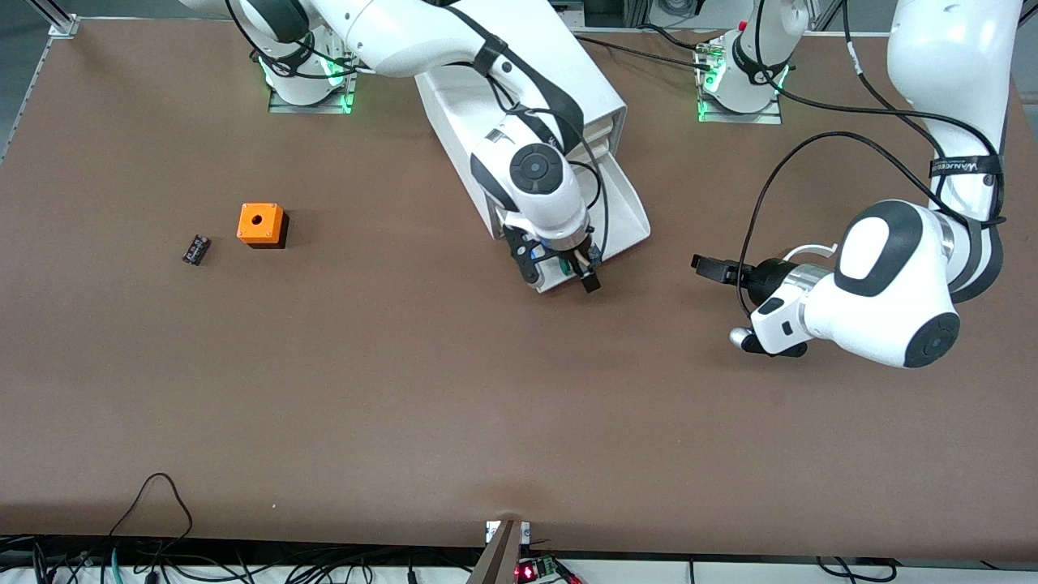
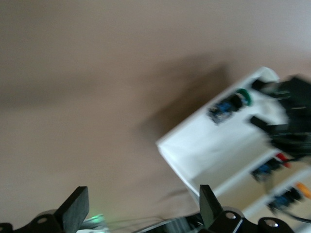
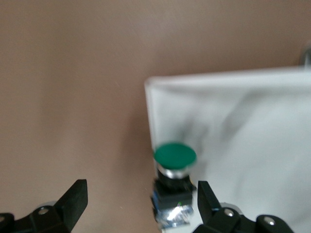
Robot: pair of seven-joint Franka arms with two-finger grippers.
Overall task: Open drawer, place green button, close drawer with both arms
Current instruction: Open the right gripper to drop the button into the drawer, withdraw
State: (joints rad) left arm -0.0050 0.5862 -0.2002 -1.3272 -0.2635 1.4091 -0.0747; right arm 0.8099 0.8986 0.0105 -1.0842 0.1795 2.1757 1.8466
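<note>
The white drawer [image 1: 631,207] stands pulled out of the cabinet [image 1: 604,93], and my right arm reaches over its front end. In the right wrist view the green-capped button [image 3: 175,156] lies inside the drawer [image 3: 243,131], close to the front wall. My right gripper [image 3: 140,198] is open above it, its fingers apart from the button on both sides. The front view has the right gripper [image 1: 561,276] covering the button. My left gripper [image 1: 704,266] hangs open and empty over bare table toward the left arm's end. Its wrist view looks at the drawer [image 2: 194,150] with the button [image 2: 232,103] in it.
An orange cube [image 1: 261,224] with a round hole and a flat black component [image 1: 195,249] lie toward the right arm's end of the table. Upper drawers show red [image 2: 282,158] and orange [image 2: 302,187] parts. Cables run along the table edge nearest the front camera.
</note>
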